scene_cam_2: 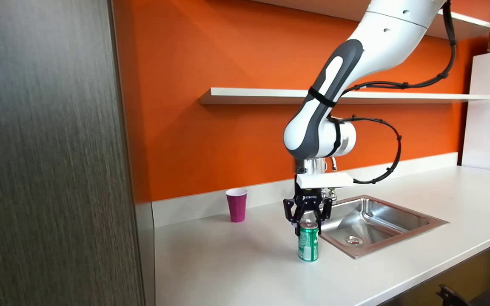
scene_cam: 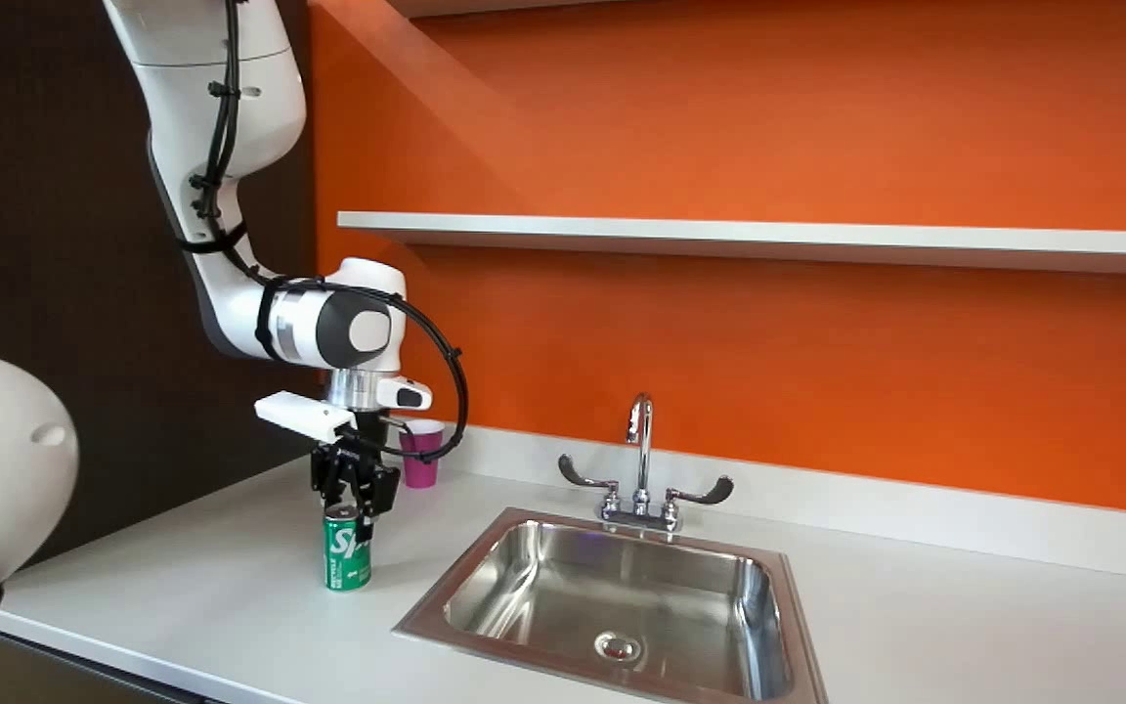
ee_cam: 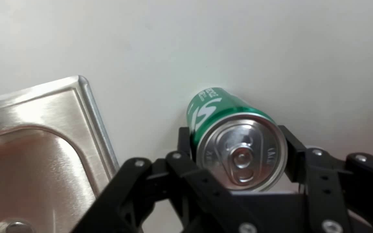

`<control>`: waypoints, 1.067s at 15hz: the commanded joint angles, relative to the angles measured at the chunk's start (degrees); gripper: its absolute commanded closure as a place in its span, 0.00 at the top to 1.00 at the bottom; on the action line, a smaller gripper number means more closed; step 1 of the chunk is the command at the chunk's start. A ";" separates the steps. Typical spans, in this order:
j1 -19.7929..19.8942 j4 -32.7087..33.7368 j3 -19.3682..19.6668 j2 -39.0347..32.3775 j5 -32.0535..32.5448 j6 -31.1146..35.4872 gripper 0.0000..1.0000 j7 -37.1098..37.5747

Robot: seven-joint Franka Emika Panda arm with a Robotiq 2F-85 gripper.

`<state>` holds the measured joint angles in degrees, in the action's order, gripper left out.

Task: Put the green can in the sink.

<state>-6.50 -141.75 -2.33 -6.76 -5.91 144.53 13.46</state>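
The green can (scene_cam: 345, 565) stands upright on the white counter beside the sink, and it also shows in an exterior view (scene_cam_2: 308, 247) and from above in the wrist view (ee_cam: 241, 152). My gripper (scene_cam: 348, 520) points straight down over it, with a finger against each side of its upper part, as another exterior view (scene_cam_2: 309, 233) and the wrist view (ee_cam: 238, 142) show. The steel sink (scene_cam: 524, 653) lies to one side of the can; its rim also shows in an exterior view (scene_cam_2: 398, 239) and in the wrist view (ee_cam: 66, 116). Its drain (scene_cam: 618, 645) is visible.
A pink-purple cup (scene_cam: 420, 469) stands at the back of the counter, also seen in an exterior view (scene_cam_2: 237, 207). A chrome faucet (scene_cam: 643, 460) with two handles rises behind the sink. A white shelf (scene_cam: 758, 235) runs along the orange wall above.
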 commanded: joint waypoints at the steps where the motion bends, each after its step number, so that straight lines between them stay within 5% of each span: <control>1: 0.45 1.24 -0.14 -0.52 1.23 -0.25 0.39 1.81; 16: 2.73 1.05 0.88 14.68 -0.53 -9.54 0.39 0.02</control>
<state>-5.47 -141.18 -1.55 3.73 -5.92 139.13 13.61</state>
